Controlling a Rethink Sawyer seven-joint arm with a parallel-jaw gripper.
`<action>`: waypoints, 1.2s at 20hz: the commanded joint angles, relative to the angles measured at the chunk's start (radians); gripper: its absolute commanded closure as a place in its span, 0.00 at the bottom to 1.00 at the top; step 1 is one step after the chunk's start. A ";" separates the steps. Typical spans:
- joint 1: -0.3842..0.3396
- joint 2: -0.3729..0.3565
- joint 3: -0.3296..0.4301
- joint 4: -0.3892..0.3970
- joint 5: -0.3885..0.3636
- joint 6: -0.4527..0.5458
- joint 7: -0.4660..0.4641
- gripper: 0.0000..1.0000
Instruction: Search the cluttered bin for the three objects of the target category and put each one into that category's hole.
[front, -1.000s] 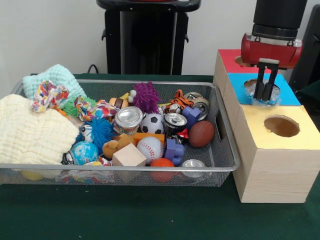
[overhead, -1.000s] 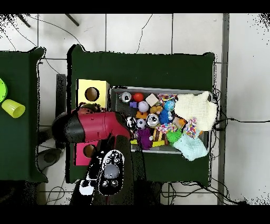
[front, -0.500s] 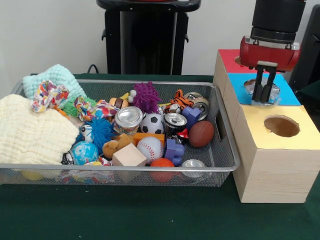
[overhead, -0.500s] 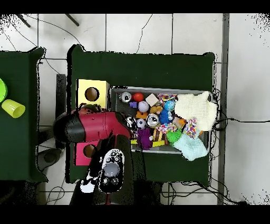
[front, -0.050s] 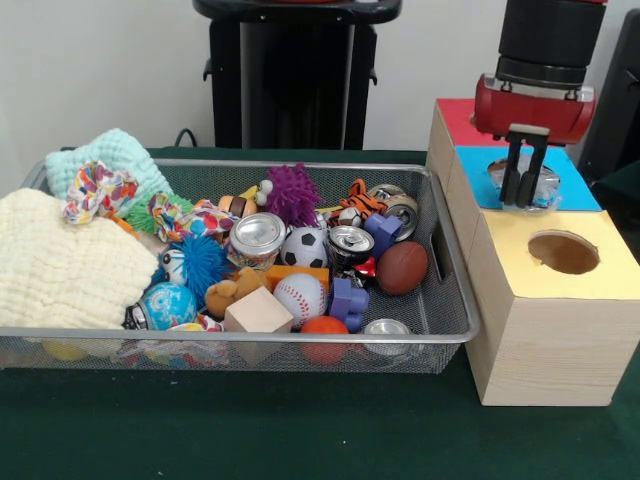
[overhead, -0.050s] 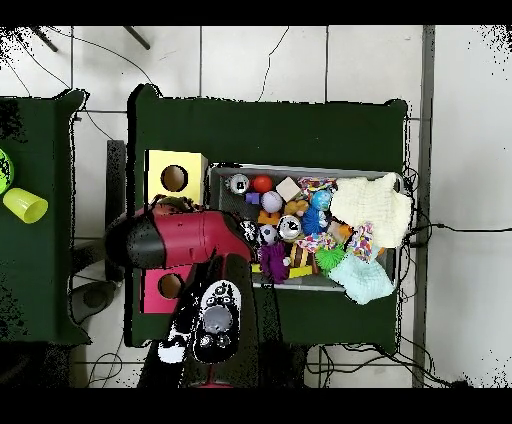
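Note:
My gripper (front, -0.050s: 524, 203) hangs from the red wrist over the blue section (front, -0.050s: 575, 190) of the wooden box. It is right at that section's hole, where a crinkled piece of clear plastic shows behind it. Whether the plastic is held or resting in the hole is unclear. Silver cans lie in the mesh bin (front, -0.050s: 455, 300): one in the middle (front, -0.050s: 258, 235), one with an open top (front, -0.050s: 350, 243), one by the front wall (front, -0.050s: 387, 330). In the overhead view the red arm (overhead, -0.050s: 190, 240) covers the gripper and the blue section.
The box also has a red section (front, -0.050s: 460, 115) at the back and a yellow one with an open hole (front, -0.050s: 563, 252) in front. The bin holds balls, blocks, plush toys and cloths (front, -0.050s: 60, 265). A yellow cup (overhead, -0.050s: 24, 205) stands on a side table.
The wrist has shifted slightly toward the bin while staying over the blue hole. The clear plastic stays at the hole. Nothing in the bin has moved.

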 joint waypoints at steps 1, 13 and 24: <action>-0.049 0.031 0.114 0.106 -0.002 0.017 0.055 1.00; -0.055 0.036 0.133 0.142 -0.031 -0.027 0.058 1.00; -0.059 0.038 0.138 0.151 -0.027 -0.036 0.061 1.00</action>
